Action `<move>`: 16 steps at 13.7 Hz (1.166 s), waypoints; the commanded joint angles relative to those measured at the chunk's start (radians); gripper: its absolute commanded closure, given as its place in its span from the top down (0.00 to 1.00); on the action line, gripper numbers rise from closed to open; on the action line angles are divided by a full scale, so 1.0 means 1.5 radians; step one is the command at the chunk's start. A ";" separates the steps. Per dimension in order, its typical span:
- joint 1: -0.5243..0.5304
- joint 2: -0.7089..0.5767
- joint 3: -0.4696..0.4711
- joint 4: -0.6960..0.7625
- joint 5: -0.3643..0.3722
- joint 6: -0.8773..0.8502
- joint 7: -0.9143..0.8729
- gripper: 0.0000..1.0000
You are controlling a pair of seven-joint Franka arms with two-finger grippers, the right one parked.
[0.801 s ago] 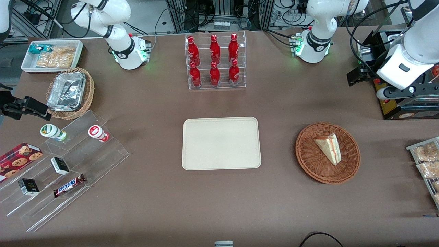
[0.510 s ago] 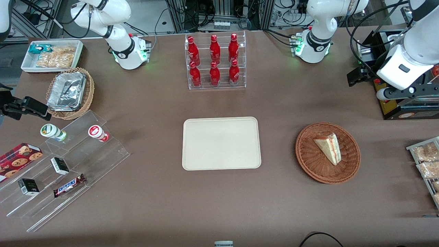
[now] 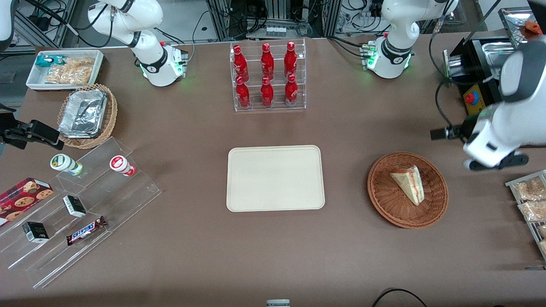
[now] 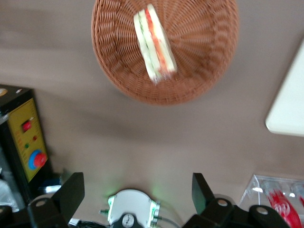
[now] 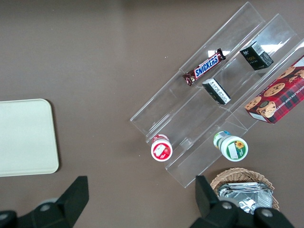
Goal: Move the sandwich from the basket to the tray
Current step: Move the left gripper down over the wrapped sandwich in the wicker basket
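Sandwich wedge (image 3: 408,184) lies in wicker basket (image 3: 384,200), toward desk's working-arm edge. Hand (image 4: 137,197) hovers above desk beside basket, fingers wide, empty. Beige tray (image 3: 275,178) mid-desk.

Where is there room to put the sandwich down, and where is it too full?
The tray is bare all over. Brown table lies open between the tray and the basket, where the sandwich lies. It is crowded toward the parked arm's end: clear steps with snacks, and a foil-tray basket. The gripper, jaws open, hangs near the basket.
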 commanded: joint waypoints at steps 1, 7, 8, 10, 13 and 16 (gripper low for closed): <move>0.002 0.050 0.028 -0.024 0.004 0.077 -0.061 1.00; 0.000 0.097 0.029 -0.159 -0.007 0.295 -0.248 1.00; -0.001 0.098 0.029 -0.177 -0.008 0.325 -0.271 1.00; -0.008 0.103 0.028 -0.184 -0.008 0.349 -0.323 1.00; -0.009 0.113 0.026 -0.202 -0.007 0.378 -0.352 1.00; -0.009 0.111 0.026 -0.257 -0.008 0.438 -0.357 1.00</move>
